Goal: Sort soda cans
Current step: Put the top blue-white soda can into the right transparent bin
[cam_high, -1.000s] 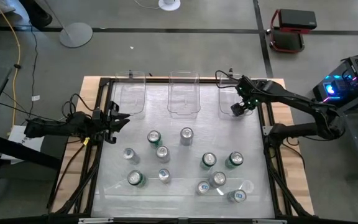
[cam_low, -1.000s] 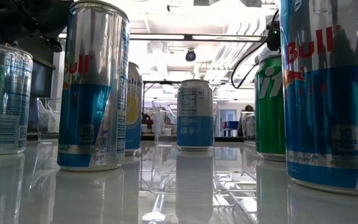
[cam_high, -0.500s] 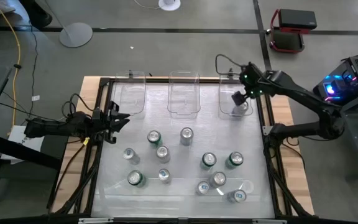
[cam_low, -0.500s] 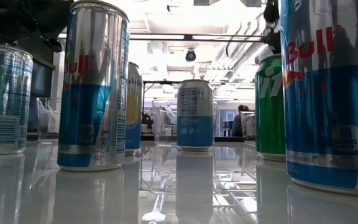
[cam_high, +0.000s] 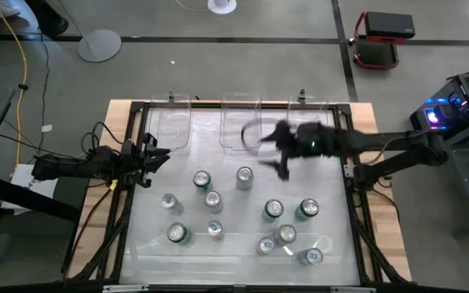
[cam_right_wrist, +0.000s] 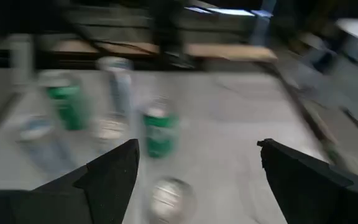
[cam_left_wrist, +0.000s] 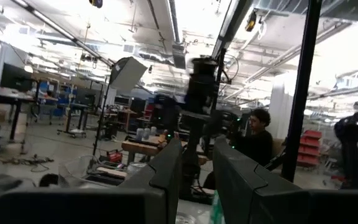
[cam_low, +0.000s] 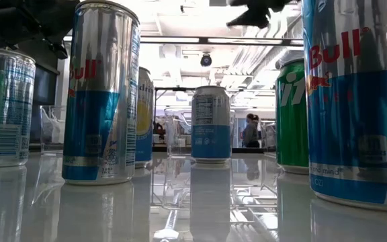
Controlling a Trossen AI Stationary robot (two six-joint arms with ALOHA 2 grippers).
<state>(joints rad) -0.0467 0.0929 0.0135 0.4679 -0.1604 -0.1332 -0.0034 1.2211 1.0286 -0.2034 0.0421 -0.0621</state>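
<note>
the right gripper (cam_high: 282,167), which half a second ago hung over the far-right clear plastic bin (cam_high: 308,118), has swung left and nearer and now blurs above the middle of the white table (cam_high: 243,244), just in front of the middle clear plastic bin (cam_high: 239,122). its two dark fingers (cam_right_wrist: 110,174) stand wide apart with nothing between them, so the drop at the bin looks finished and this reads as a return for another can. the small aluminium soda cans (cam_high: 243,176) with silver tops stand upright and scattered on the near half of the table, green, silver and silver-with-blue bodies mixed. the nearest to the right gripper is the can just to its near left, with two green-bodied cans (cam_high: 273,210) a little nearer and to its right; the right wrist view shows green cans (cam_right_wrist: 159,132) ahead of the open fingers. the left gripper (cam_high: 149,156) waits at the table's left edge, fingers (cam_left_wrist: 169,168) close together and holding nothing, well apart from the cans.
</note>
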